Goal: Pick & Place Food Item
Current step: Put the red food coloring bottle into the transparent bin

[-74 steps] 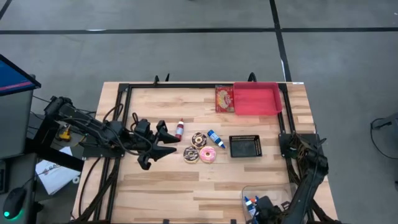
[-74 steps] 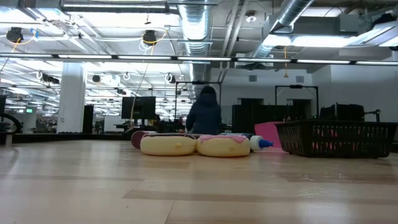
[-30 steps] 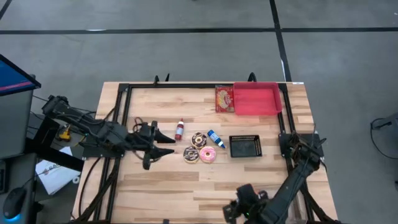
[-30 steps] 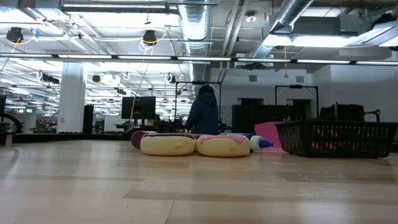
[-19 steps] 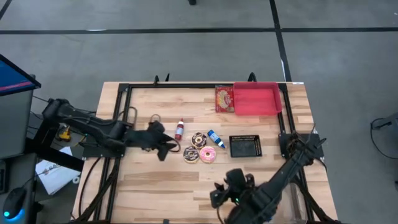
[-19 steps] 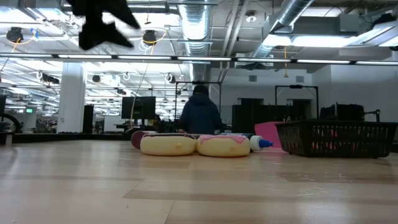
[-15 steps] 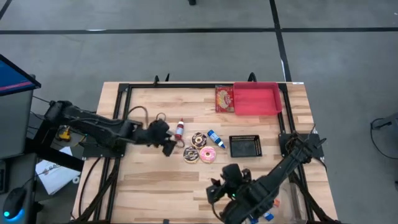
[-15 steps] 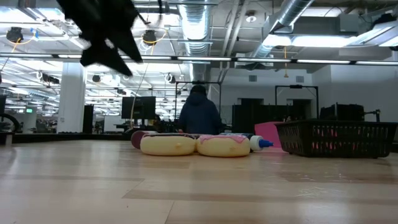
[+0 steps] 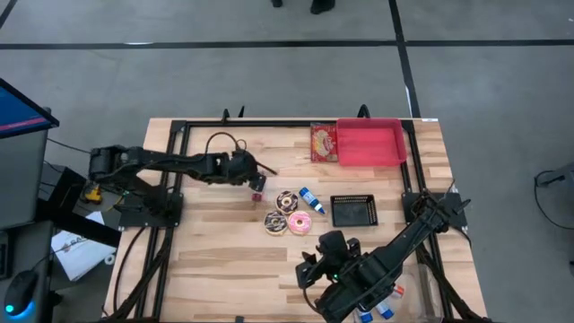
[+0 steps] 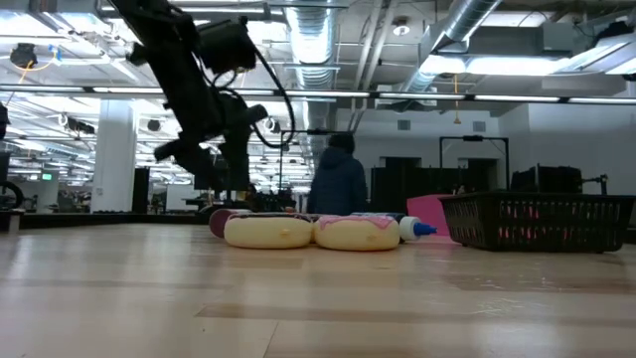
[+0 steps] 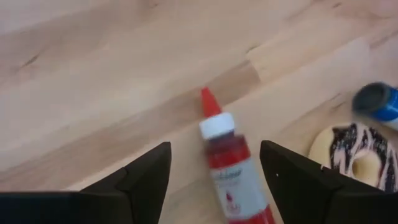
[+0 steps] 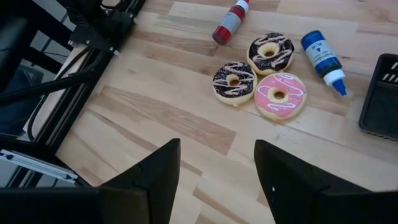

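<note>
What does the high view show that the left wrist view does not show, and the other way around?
Only the high view shows the red tray, black basket, pink donut and right gripper. Only the left wrist view shows the left gripper open, its fingers above the red bottle, not touching it. Both show that bottle, a chocolate donut and the blue bottle.

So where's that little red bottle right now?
The red bottle lies on the wooden table, left of the chocolate donuts, below the open fingers of the left gripper.
</note>
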Controlling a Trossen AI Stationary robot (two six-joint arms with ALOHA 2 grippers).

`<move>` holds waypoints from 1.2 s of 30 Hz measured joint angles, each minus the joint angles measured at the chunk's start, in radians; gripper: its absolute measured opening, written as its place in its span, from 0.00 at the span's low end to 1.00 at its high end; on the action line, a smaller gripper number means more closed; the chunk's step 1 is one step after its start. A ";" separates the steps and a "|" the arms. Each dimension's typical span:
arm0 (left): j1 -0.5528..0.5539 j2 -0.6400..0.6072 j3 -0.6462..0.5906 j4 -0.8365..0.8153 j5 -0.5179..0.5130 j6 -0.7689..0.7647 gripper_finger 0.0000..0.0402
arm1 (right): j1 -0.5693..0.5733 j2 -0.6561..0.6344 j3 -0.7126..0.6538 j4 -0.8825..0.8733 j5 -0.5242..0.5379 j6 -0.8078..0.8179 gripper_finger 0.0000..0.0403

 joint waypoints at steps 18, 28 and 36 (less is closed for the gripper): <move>-0.118 0.172 0.000 0.031 0.068 -0.009 0.60 | -0.001 -0.001 0.000 -0.004 0.010 0.017 0.49; -0.119 0.197 0.001 0.029 0.055 0.037 0.51 | 0.005 -0.001 0.000 0.003 0.009 0.019 0.49; -0.118 0.155 -0.002 -0.011 0.117 0.107 0.29 | 0.005 -0.001 0.000 0.003 0.009 0.019 0.49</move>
